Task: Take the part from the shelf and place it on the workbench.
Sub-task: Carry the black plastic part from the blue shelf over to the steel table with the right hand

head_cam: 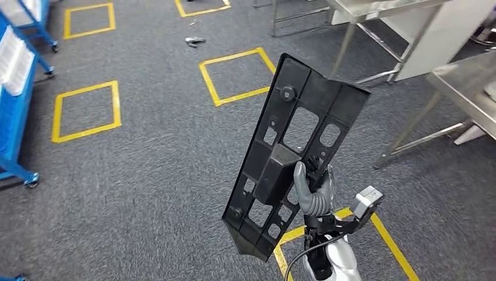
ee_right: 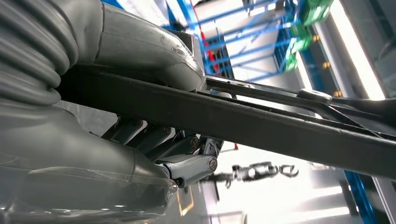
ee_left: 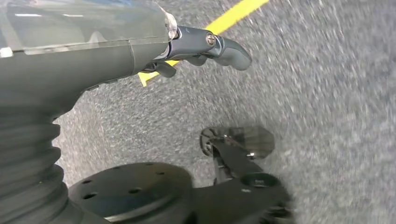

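We are seeing black panel point(head_cam: 295, 158), pierced by cut-out windows, in grey right hand point(head_cam: 314, 190). Carpet point(head_cam: 146, 164) showing speckled grey, carrying yellow tape squares point(head_cam: 86, 111). Shelf frame point(head_cam: 14, 117) showing blue with white trays. Workbench point(head_cam: 468, 88) gleaming silver steel. Left hand point(ee_left: 205, 46) showing dark grey over grey carpet.

Grey carpet point(head_cam: 146, 175) carries yellow tape squares point(head_cam: 86, 111), one just under the fingers point(head_cam: 316, 175). Blue carts point(head_cam: 14, 88) stand far left of them; a small scrap point(head_cam: 195, 41) lies beyond.
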You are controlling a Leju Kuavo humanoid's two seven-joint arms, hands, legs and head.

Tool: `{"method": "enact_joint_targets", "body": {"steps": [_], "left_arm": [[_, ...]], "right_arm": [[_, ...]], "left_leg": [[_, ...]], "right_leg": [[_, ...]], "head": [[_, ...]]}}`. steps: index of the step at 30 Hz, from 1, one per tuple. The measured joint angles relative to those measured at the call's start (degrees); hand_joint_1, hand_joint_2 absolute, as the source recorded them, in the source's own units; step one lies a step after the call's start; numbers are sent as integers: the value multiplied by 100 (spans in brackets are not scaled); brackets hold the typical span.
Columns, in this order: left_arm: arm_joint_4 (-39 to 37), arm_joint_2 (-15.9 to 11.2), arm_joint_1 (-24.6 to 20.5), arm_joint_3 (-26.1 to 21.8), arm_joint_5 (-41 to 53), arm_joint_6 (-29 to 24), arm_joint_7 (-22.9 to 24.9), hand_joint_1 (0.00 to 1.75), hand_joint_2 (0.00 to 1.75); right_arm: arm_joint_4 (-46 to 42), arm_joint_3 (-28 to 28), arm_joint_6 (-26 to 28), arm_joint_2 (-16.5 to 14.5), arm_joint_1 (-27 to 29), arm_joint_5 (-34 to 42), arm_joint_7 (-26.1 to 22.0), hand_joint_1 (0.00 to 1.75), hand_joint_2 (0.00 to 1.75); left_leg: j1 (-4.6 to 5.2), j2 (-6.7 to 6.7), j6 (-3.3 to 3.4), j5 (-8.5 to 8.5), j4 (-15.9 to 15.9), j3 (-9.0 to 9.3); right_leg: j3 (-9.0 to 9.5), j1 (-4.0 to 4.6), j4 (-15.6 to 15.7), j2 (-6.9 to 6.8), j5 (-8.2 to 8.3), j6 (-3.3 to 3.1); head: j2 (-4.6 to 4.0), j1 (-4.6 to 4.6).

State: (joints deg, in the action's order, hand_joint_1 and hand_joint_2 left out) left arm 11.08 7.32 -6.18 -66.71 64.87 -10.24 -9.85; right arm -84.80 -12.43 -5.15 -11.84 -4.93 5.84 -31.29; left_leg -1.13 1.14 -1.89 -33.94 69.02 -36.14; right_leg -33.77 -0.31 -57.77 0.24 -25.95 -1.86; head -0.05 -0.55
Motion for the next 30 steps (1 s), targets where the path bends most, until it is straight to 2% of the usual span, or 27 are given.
{"method": "enact_joint_targets", "body": {"steps": [1, 2, 3, 4, 5, 6, 7, 8, 9, 10, 11, 13, 14, 15, 16, 17, 18, 19, 20, 21, 22, 23, 24, 26, 27, 28, 30], "left_arm": [[0, 0, 14, 1, 0, 9, 1, 0, 175], [0, 0, 25, 2, 0, 16, 2, 0, 175], [1, -1, 31, 3, 0, 18, 3, 0, 175], [1, -3, 30, 4, 0, 19, 3, 0, 175], [1, -6, 26, 5, 0, 19, 3, 0, 175], [1, -10, 22, 6, 1, 19, 3, 0, 175], [1, -14, 20, 7, 1, 19, 2, 0, 175], [1, -16, 19, 8, 4, 19, 2, 0, 175], [1, -18, 18, 10, 8, 19, 1, 0, 175], [1, -18, 17, 13, 11, 19, 1, 0, 175], [2, -20, 13, 16, 15, 20, 1, 0, 175], [8, -22, 3, 19, 17, 21, 0, 0, 175], [10, -25, -1, 20, 17, 21, -1, 0, 175], [12, -28, 3, 20, 17, 20, -1, 0, 175], [12, -32, 8, 20, 16, 20, -1, 0, 175], [12, -35, 13, 20, 16, 20, -1, 0, 175], [12, -36, 14, 20, 15, 19, -2, 0, 175], [12, -36, 12, 20, 15, 19, -4, 0, 175], [12, -34, 8, 21, 15, 17, -7, 0, 175], [12, -32, 6, 21, 15, 17, -11, 0, 175], [12, -31, 4, 22, 14, 16, -17, 0, 175], [12, -31, 3, 22, 14, 15, -22, 0, 175], [12, -31, 3, 22, 13, 15, -28, 0, 175], [12, -31, -7, 22, 14, 14, -33, 0, 175], [12, -32, -15, 22, 14, 13, -33, 0, 175], [12, -33, -21, 23, 15, 13, -32, 0, 175], [12, -35, -13, 24, 17, 13, -21, 0, 175]], "right_arm": [[1, 0, 2, -2, 13, 3, 1, 175, 175], [1, 1, 3, -3, 25, 5, 1, 175, 175], [1, 1, 4, -3, 35, 9, 1, 175, 175], [1, 2, 5, -3, 39, 12, 1, 175, 175], [0, 2, 5, -3, 41, 15, 0, 175, 175], [-1, 2, 6, -3, 39, 17, -2, 175, 175], [-5, 2, 10, -5, 37, 17, -3, 175, 175], [-11, 1, 17, -7, 38, 17, -5, 175, 175], [-21, 1, 35, -8, 39, 16, -8, 175, 175], [-38, 2, 63, -10, 45, 11, -9, 175, 175], [-61, 4, 91, -10, 53, 2, -12, 175, 175], [-122, 7, 137, -9, 54, -22, -16, 175, 175], [-148, 7, 149, -10, 53, -31, -20, 175, 175], [-165, 5, 158, -10, 50, -35, -21, 175, 175], [-173, 5, 169, -11, 55, -37, -22, 175, 175], [-176, 7, 176, -11, 65, -40, -22, 175, 175], [-179, 9, 181, -10, 75, -54, -22, 175, 175], [-186, 11, 181, -10, 81, -74, -21, 175, 175], [-198, 11, 179, -11, 81, -98, -21, 175, 175], [-211, 11, 177, -11, 76, -119, -21, 175, 175], [-225, 9, 176, -15, 67, -138, -22, 175, 175], [-239, 7, 180, -18, 60, -160, -25, 175, 175], [-250, 5, 187, -21, 55, -190, -30, 175, 175], [-276, 3, 218, -26, 63, -287, -55, 175, 175], [-295, 1, 238, -30, 70, -341, -77, 175, 175], [-319, -6, 258, -36, 73, -391, -96, 175, 175], [-367, -30, 287, -59, 80, -468, -125, 175, 175]], "left_leg": [[-2, -43, -6, -111, 338, -169], [-2, -62, -9, -115, 509, -268], [-3, -73, -6, -5, 467, -273], [-6, -100, 3, 201, 201, -174], [-12, -191, 17, 424, -189, -21], [-25, -343, 32, 579, -555, 126], [-33, -477, 47, 665, -816, 235], [-32, -577, 64, 676, -947, 287], [-24, -599, 85, 655, -975, 302], [-23, -539, 115, 665, -994, 313], [-26, -473, 152, 679, -1022, 325], [-43, -325, 232, 702, -1080, 358], [-35, -250, 261, 703, -1094, 370], [-27, -173, 281, 696, -1098, 378], [-20, -95, 288, 687, -1097, 381], [-17, -18, 289, 676, -1096, 387], [-16, 56, 284, 663, -1095, 397], [-16, 124, 273, 648, -1094, 415], [-15, 186, 256, 629, -1095, 443], [-9, 240, 234, 608, -1095, 472], [4, 290, 205, 585, -1092, 496], [17, 339, 175, 566, -1093, 515], [31, 394, 144, 553, -1100, 530], [41, 499, 80, 527, -1125, 567], [36, 475, 51, 482, -1097, 577], [28, 385, 27, 381, -967, 539], [12, 104, 5, 37, -332, 268]], "right_leg": [[0, 5, -7, 81, -1, -8], [0, 9, -17, 165, -4, -11], [1, 11, -33, 254, -9, -8], [2, 9, -54, 341, -18, 2], [-2, 3, -81, 419, -33, 19], [-18, 6, -116, 488, -51, 44], [-46, 0, -145, 555, -60, 74], [-78, -12, -163, 614, -63, 108], [-106, -20, -168, 677, -54, 145], [-126, -34, -161, 740, -42, 183], [-136, -37, -173, 703, -47, 217], [-252, -20, -418, 409, -203, 271], [-382, -19, -693, 214, -355, 292], [-561, -23, -1047, 93, -529, 312], [-736, -36, -1387, 47, -661, 329], [-854, -49, -1610, 27, -711, 343], [-878, -59, -1645, 11, -657, 351], [-782, -65, -1456, -21, -502, 351], [-590, -63, -1097, -94, -293, 341], [-377, -42, -704, -235, -140, 322], [-211, -10, -385, -355, -39, 289], [-120, 23, -195, -435, -7, 255], [-102, 54, -132, -459, -30, 224], [-109, 55, -100, -319, -14, 161], [-92, 40, -73, -257, -1, 132], [-73, 21, -46, -196, 11, 98], [-47, 1, -22, -75, 16, 47]], "head": [[0, 3], [1, 3], [1, 4], [1, 4], [1, 4], [1, 2], [1, 1], [1, 0], [1, 0], [1, 2], [1, 0], [0, -30], [0, -45], [0, -59], [1, -58], [1, -59], [1, -59], [1, -59], [1, -60], [1, -60], [1, -59], [1, -57], [1, -55], [1, -53], [1, -53], [1, -49], [0, -38]]}}
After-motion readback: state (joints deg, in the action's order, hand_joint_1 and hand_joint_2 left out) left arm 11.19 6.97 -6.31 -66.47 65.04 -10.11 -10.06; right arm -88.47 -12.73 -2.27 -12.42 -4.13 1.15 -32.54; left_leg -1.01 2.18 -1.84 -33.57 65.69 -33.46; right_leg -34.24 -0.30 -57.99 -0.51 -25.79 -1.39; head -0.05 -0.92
